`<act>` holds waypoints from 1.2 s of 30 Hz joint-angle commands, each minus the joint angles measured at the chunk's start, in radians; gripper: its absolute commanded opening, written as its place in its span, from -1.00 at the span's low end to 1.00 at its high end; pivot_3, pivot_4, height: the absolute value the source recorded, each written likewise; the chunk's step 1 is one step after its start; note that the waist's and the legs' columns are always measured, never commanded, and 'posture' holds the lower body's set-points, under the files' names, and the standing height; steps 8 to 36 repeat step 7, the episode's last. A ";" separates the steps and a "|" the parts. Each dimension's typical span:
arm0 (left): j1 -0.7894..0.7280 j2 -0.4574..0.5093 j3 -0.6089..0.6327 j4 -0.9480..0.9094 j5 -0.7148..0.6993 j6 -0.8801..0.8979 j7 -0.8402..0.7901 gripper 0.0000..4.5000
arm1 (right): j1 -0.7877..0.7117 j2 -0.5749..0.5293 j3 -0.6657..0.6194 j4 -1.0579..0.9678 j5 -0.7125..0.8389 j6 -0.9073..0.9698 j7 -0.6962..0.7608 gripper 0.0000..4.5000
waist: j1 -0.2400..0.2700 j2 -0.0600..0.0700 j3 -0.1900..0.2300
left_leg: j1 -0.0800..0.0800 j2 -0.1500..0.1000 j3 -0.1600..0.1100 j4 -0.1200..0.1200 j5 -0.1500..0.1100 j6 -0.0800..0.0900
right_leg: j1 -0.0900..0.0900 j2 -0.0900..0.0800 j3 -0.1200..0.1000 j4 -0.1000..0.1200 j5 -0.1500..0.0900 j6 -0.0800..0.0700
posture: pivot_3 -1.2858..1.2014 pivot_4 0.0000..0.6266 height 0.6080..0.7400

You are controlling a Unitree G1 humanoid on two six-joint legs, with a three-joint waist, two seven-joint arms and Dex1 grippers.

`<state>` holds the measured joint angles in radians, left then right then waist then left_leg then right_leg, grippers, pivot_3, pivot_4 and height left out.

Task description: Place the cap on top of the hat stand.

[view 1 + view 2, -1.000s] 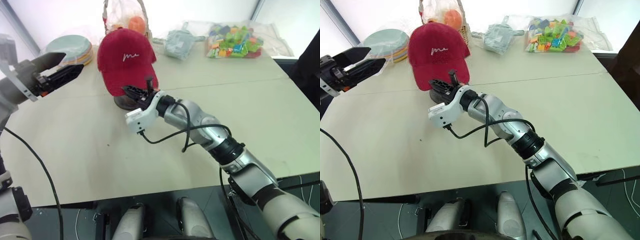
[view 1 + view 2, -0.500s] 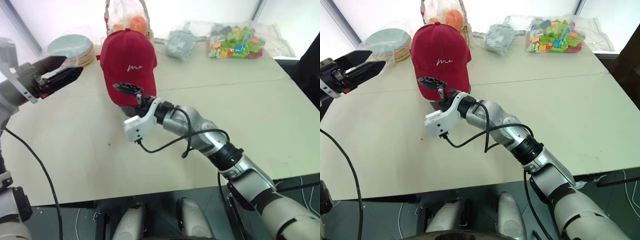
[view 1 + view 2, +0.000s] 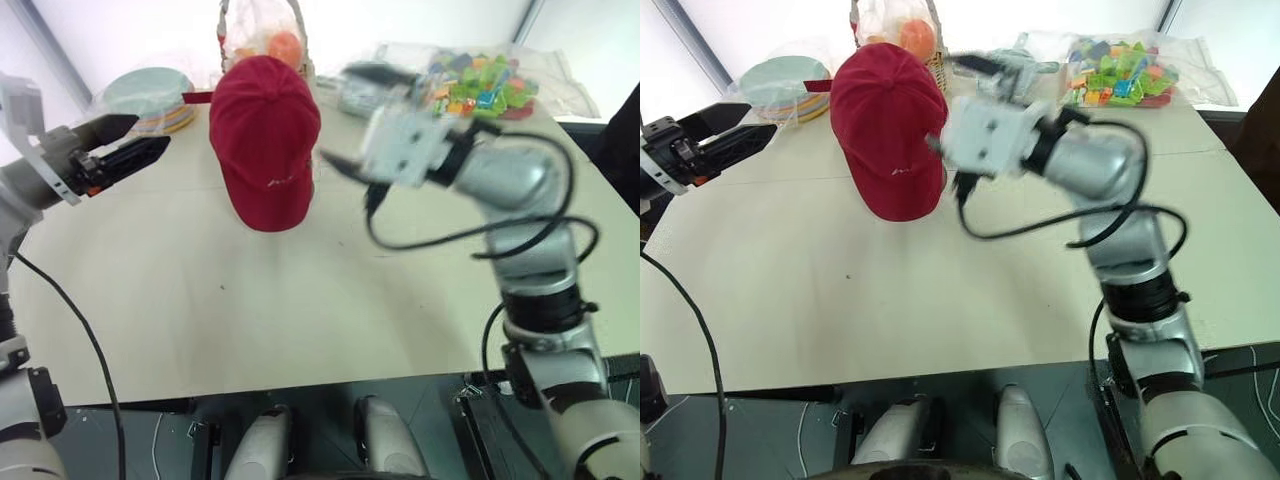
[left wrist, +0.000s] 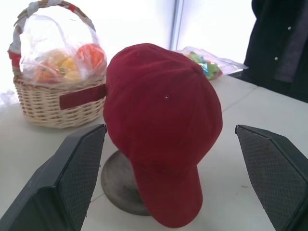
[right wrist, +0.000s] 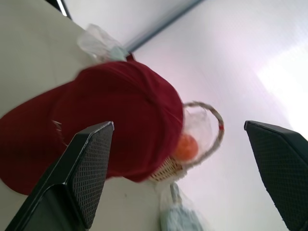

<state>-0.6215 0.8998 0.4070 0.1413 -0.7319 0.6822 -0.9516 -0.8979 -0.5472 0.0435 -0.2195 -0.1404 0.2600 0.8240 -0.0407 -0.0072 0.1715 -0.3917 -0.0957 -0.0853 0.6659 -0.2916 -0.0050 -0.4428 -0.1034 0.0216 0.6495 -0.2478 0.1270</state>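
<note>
A: Cap (image 3: 265,140) first, then: where are the claws around it?

B: The right gripper (image 5: 183,168) has its two black fingers (image 5: 84,168) spread as wide as they go and holds nothing; in its wrist view the cap lies ahead, between the fingers but apart from them. In the head views that arm is raised and blurred, to the right of the cap.

A: And the left one?

B: The left gripper (image 4: 178,178) is also wide open and empty. It sits off to the cap's left, clear of it, pointing toward it.

A: Where does the cap itself rest?

B: It sits over the hat stand (image 4: 118,185), brim hanging down toward the robot. Only the stand's round base shows under the brim, resting on the table (image 3: 300,310).

A: What lies around that?

B: A wicker basket (image 4: 53,103) with bagged fruit stands just behind the cap. Stacked plates (image 3: 150,98) lie at the back left, a bag of coloured blocks (image 3: 485,85) at the back right.
</note>
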 commanded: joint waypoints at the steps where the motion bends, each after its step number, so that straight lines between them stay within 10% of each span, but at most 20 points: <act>1: 0.019 0.014 0.031 -0.026 0.004 -0.008 0.014 1.00 | -0.067 -0.110 -0.183 0.130 0.212 0.199 0.124 0.98 | 0.005 0.000 0.000 | 0.000 0.000 0.000 0.000 0.000 0.000 | 0.000 0.000 0.000 0.000 0.000 0.000 | 0.03 -0.52 1.00; 7: 0.131 0.023 0.033 -0.055 0.061 -0.039 0.045 1.00 | -0.053 -0.306 -0.312 0.350 0.407 0.345 0.282 0.98 | 0.011 0.000 0.000 | 0.000 0.000 0.001 -0.001 -0.001 0.002 | 0.000 -0.001 0.000 -0.001 0.000 0.000 | 0.03 -0.52 1.00; 36: 0.131 0.023 0.033 -0.055 0.061 -0.039 0.045 1.00 | -0.053 -0.306 -0.312 0.350 0.407 0.345 0.282 0.98 | 0.011 0.000 0.000 | 0.000 0.000 0.001 -0.001 -0.001 0.002 | 0.000 -0.001 0.000 -0.001 0.000 0.000 | 0.03 -0.52 1.00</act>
